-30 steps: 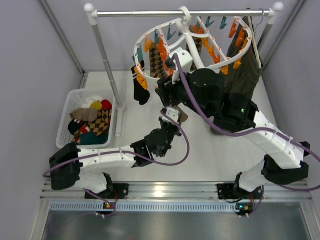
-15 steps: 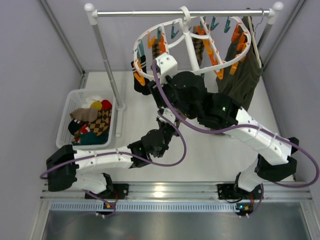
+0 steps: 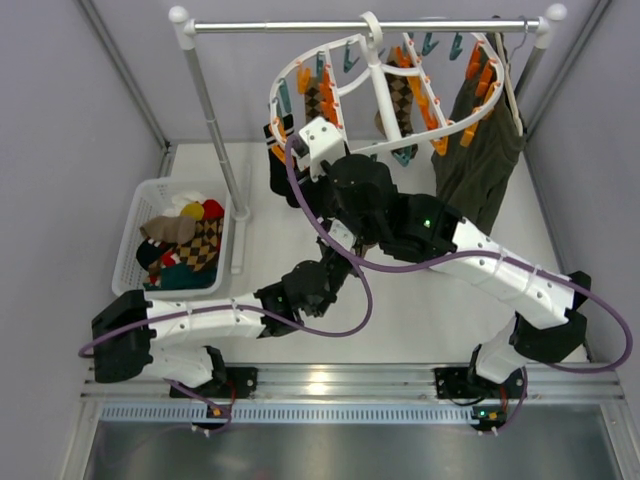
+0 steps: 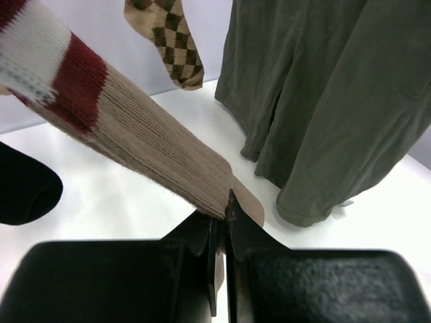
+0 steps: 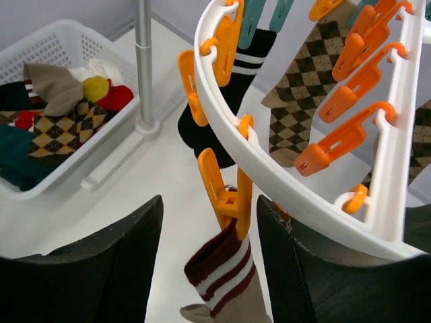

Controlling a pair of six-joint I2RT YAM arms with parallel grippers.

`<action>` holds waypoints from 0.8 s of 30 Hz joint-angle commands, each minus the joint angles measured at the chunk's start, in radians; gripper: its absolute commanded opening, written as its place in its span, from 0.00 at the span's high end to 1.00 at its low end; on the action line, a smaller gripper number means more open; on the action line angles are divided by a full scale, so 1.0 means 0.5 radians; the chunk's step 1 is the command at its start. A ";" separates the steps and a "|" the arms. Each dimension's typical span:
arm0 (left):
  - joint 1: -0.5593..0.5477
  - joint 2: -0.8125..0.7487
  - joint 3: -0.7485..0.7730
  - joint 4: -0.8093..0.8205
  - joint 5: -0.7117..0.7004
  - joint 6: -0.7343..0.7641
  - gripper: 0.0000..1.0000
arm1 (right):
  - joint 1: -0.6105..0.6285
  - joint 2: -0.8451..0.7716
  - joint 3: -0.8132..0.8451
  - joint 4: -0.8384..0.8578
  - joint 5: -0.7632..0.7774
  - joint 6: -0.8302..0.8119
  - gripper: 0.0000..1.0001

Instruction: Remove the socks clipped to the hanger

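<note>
The white oval hanger hangs from the rail with orange and teal pegs; its ring also shows in the right wrist view. A brown sock with a maroon-white striped cuff hangs from an orange peg. My right gripper is open, one finger on each side of that peg and cuff. My left gripper is shut on the lower end of the same brown sock. Argyle socks and a black sock are still clipped on.
A white basket with several socks stands at the left, also in the right wrist view. The rack's upright pole stands beside it. A dark olive garment hangs at the right and close behind the left gripper.
My right arm has moved down and slightly left, and the hanger has shifted a little. My left gripper has kept its hold and shifted slightly left.
</note>
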 commanded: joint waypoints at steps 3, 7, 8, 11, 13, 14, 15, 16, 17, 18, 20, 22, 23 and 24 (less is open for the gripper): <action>-0.037 -0.083 -0.013 0.092 0.040 0.010 1.00 | 0.017 -0.024 -0.008 0.260 0.141 -0.064 0.44; -0.052 -0.098 -0.032 0.095 0.055 0.004 1.00 | 0.017 -0.030 -0.060 0.374 0.251 -0.095 0.44; -0.056 -0.102 -0.035 0.092 0.061 0.004 1.00 | 0.017 -0.039 -0.106 0.411 0.279 -0.110 0.44; -0.065 -0.111 -0.041 0.092 0.073 0.001 1.00 | 0.017 -0.048 -0.155 0.503 0.352 -0.153 0.44; -0.071 -0.114 -0.041 0.092 0.086 0.001 1.00 | 0.017 -0.039 -0.159 0.518 0.368 -0.172 0.44; -0.074 -0.114 -0.041 0.092 0.089 0.004 1.00 | 0.014 -0.033 -0.165 0.537 0.374 -0.181 0.44; -0.071 -0.117 -0.041 0.095 0.092 0.004 1.00 | 0.014 -0.027 -0.168 0.546 0.395 -0.184 0.44; -0.077 -0.117 -0.041 0.092 0.101 0.004 1.00 | 0.017 -0.024 -0.177 0.561 0.408 -0.202 0.45; -0.077 -0.120 -0.041 0.092 0.104 0.004 1.00 | 0.017 -0.024 -0.198 0.595 0.414 -0.206 0.46; -0.083 -0.120 -0.041 0.092 0.110 0.001 1.00 | 0.014 -0.030 -0.214 0.610 0.432 -0.212 0.48; -0.083 -0.114 -0.038 0.092 0.113 0.010 1.00 | 0.014 -0.039 -0.247 0.650 0.441 -0.221 0.52; -0.086 -0.108 -0.041 0.092 0.110 0.013 1.00 | 0.014 -0.051 -0.272 0.696 0.454 -0.233 0.59; -0.086 -0.108 -0.041 0.095 0.107 0.013 1.00 | 0.014 -0.051 -0.272 0.705 0.454 -0.236 0.67; -0.086 -0.108 -0.044 0.095 0.104 0.013 1.00 | 0.014 -0.051 -0.269 0.708 0.454 -0.236 0.73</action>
